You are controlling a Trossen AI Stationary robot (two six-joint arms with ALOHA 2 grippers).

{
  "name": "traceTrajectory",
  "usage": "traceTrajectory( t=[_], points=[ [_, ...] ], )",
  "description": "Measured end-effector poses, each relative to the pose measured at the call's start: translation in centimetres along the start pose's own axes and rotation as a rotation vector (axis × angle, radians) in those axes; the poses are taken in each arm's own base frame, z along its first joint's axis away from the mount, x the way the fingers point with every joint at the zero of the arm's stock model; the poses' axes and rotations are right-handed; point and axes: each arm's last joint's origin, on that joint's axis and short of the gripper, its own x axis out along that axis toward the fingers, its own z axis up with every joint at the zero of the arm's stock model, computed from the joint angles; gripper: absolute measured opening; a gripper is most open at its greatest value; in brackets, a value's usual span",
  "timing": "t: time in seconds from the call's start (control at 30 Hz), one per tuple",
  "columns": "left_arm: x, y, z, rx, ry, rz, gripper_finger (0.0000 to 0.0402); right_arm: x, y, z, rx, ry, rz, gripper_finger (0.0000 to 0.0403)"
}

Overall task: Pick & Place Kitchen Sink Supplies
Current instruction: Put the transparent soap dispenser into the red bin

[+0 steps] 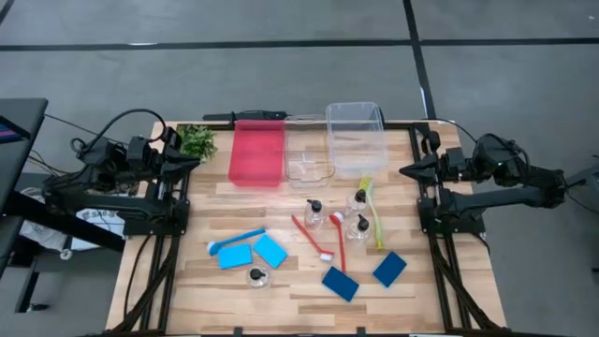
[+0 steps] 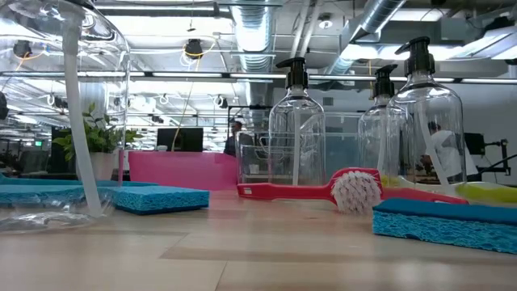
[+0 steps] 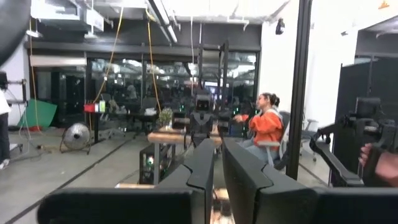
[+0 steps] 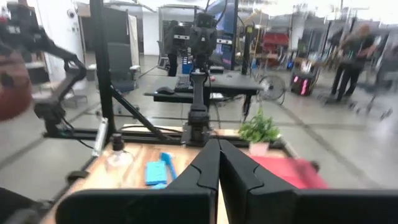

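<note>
Waiting at start, nothing picked yet. High view: left claw and right claw parked at desk edges, fingers together, empty; pump bottles, sponges, brushes strewn mid-desk before pink bin. Low view: clear bottle and blue sponge nearest. Wrist views: both claws pressed shut, touching nothing. Next: open, descend over one item
</note>
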Motion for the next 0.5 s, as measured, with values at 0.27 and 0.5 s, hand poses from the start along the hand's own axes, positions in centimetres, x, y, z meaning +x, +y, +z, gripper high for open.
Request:
traceTrajectory(
  t=[0.27,0.5],
  points=[
    [0.9,0.0,-0.2,-0.037,0.000,-0.003,0.0035,-0.1,-0.1,1.0,-0.065,-0.105,-0.013,0.0000],
    [3.3,-0.3,-1.6,-0.062,0.094,-0.105,0.0035,0.0,-0.2,2.2,-0.031,-0.222,-0.018,0.0000]
  ],
)
